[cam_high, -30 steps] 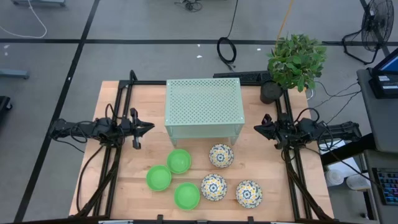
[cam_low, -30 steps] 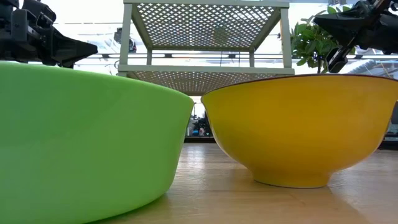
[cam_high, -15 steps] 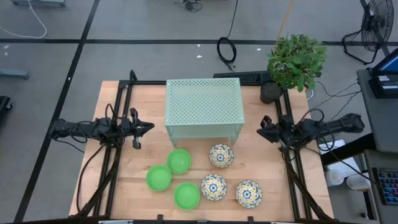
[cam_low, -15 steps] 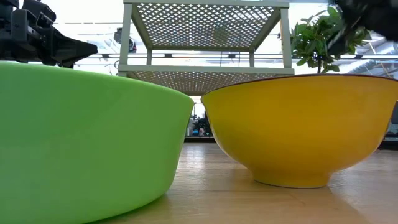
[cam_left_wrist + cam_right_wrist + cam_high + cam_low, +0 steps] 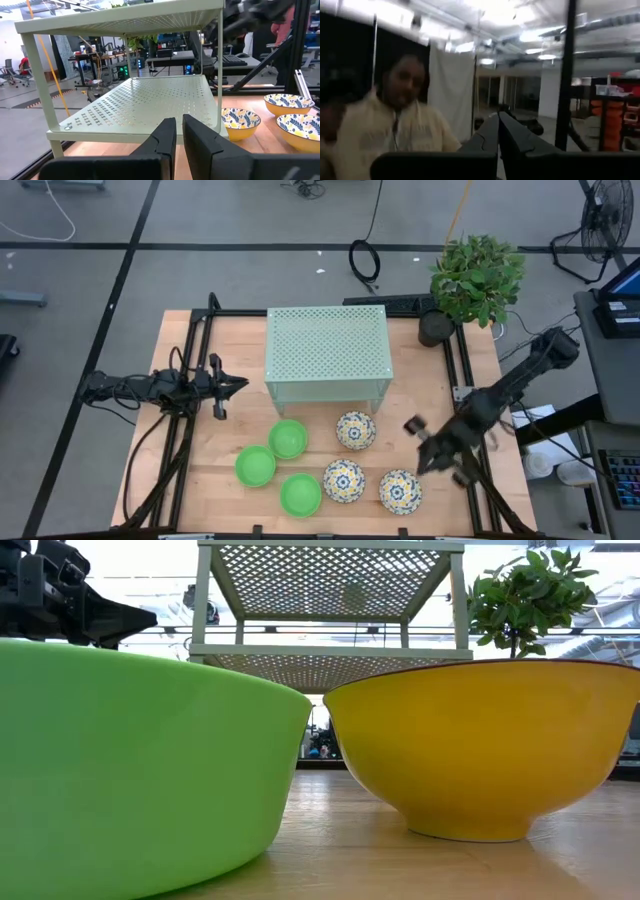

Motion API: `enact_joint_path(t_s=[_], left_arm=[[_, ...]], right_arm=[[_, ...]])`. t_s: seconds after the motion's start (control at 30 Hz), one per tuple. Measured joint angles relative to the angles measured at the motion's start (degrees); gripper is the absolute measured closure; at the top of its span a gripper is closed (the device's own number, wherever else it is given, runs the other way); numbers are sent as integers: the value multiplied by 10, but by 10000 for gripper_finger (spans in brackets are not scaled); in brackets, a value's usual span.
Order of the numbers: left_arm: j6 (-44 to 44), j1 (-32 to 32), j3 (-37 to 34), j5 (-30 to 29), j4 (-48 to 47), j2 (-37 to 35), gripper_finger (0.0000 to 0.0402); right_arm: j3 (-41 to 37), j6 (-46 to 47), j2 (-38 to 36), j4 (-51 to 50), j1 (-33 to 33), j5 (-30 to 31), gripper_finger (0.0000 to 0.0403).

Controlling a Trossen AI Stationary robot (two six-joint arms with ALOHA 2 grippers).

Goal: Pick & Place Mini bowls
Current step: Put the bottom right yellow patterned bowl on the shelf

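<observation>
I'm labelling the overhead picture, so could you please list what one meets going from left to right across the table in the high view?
Left hand → three green bowls → pale green stand → three floral bowls → right hand → potted plant.

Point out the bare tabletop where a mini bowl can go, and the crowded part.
Bare wood lies between the stand and the left rail, below the left end effector, and right of the stand up to the right rail. Crowded: the near edge, three green bowls beside three floral bowls, the right end effector over them.
</observation>
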Motion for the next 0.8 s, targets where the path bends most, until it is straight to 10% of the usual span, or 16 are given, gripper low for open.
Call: enact_joint_path(t_s=[0.17, 0.37, 0.5, 0.8], left_arm=[[0, 0, 0, 0, -1, 0, 364], [0, 0, 0, 0, 1, 0, 364], [0, 0, 0, 0, 1, 0, 364], [0, 0, 0, 0, 1, 0, 364]], right_arm=[[114, -127, 110, -122, 28, 60, 403], [309, 52, 159, -548, 38, 431, 385], [434, 250, 196, -830, 33, 395, 335], [482, 570, 209, -1070, 21, 235, 269]])
